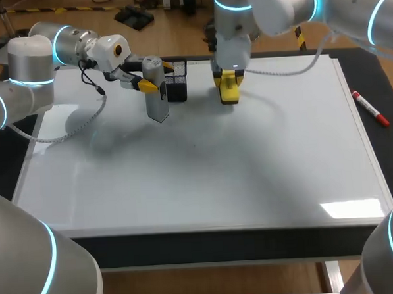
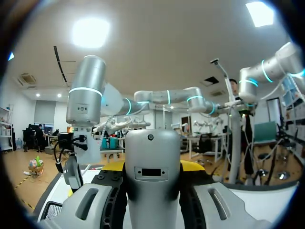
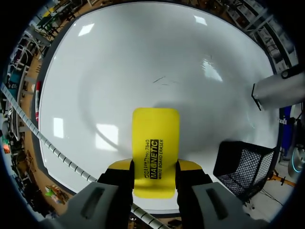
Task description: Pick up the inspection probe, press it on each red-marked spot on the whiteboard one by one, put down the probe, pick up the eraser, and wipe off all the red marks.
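Note:
My left gripper (image 1: 150,84) is shut on the inspection probe (image 1: 156,104), a grey cylinder held upright over the whiteboard's (image 1: 197,167) far left part. In the left wrist view the probe (image 2: 152,167) fills the gap between the fingers of that gripper (image 2: 152,177). My right gripper (image 1: 228,78) is shut on the yellow eraser (image 1: 229,92) near the board's far edge. The right wrist view shows the eraser (image 3: 155,148) between the fingers of the right gripper (image 3: 155,168), over the white surface (image 3: 143,62). I see no red marks on the board, only faint dark scratches (image 3: 162,80).
A black mesh basket (image 1: 177,82) stands at the board's far edge between the two grippers, and shows beside the eraser (image 3: 244,168). A red marker (image 1: 370,108) lies on the dark mat right of the board. The probe's lower end (image 3: 279,90) hangs over the board near the basket.

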`<state>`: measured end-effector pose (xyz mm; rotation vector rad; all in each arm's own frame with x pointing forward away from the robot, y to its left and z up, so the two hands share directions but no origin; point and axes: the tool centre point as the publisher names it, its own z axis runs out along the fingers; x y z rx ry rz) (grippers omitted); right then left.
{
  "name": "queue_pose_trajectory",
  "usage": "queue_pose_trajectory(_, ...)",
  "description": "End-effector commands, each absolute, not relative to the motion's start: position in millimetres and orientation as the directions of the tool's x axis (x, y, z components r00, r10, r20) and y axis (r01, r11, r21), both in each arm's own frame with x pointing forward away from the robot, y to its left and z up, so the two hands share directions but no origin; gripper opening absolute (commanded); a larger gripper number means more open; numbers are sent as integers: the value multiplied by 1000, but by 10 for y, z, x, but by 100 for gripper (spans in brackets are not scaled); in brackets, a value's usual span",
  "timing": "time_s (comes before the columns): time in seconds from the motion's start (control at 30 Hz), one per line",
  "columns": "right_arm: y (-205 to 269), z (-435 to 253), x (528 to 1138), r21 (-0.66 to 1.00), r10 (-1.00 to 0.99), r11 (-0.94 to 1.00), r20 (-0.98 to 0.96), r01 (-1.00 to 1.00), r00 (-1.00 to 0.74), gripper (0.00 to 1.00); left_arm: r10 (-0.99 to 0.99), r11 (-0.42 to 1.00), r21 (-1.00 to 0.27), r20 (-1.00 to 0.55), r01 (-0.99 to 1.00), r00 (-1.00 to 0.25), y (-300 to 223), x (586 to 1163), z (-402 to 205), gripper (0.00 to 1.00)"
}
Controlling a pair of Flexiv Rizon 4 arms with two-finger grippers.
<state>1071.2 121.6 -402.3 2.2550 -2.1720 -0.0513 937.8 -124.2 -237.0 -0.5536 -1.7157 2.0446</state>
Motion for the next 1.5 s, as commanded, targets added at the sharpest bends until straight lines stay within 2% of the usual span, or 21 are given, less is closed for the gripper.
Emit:
queue_pose_trajectory(0.03,1288,-4052,10797,84,-999,-35,2,-996,36,0,550,-155,-986,-37,-59,-835,-1239,9387,-2357,0)
queue_pose_trajectory(0.8,1161,-4234,10820,76,-1000,7,28,-997,-5,0,550,-155,-986,-37,-59,-835,-1239,9387,-2357,0)
queue_pose_trajectory(0.83,1156,-4238,10823,76,-1000,8,30,-997,-5,40,550,-155,-986,-37,-59,-835,-1239,9387,-2357,0)
queue_pose_trajectory(0.87,1150,-4240,10825,76,-1000,8,29,-997,-6,56,550,-155,-986,-37,-59,-835,-1239,9387,-2357,0)
queue_pose_trajectory(0.9,1142,-4238,10827,76,-1000,14,30,-997,-11,49,550,-155,-986,-37,-59,-835,-1239,9387,-2357,0)
queue_pose_trajectory(0.93,1134,-4232,10828,75,-999,16,30,-997,-14,52,550,-155,-986,-37,-59,-835,-1239,9387,-2357,0)
queue_pose_trajectory(0.97,1128,-4221,10829,73,-999,19,31,-997,-17,93,550,-155,-986,-37,-59,-835,-1239,9387,-2357,0)
queue_pose_trajectory(1.0,1117,-4201,10827,68,-999,24,31,-997,-22,100,550,-155,-986,-37,-59,-835,-1239,9387,-2357,0)
queue_pose_trajectory(1.2,1008,-4026,10779,34,-996,88,20,-996,-87,100,550,-155,-986,-37,-59,-835,-1239,9387,-2357,0)
queue_pose_trajectory(1.5,661,-3638,10667,12,-953,293,-76,-956,-294,100,550,-155,-986,-37,-59,-835,-1239,9387,-2357,0)
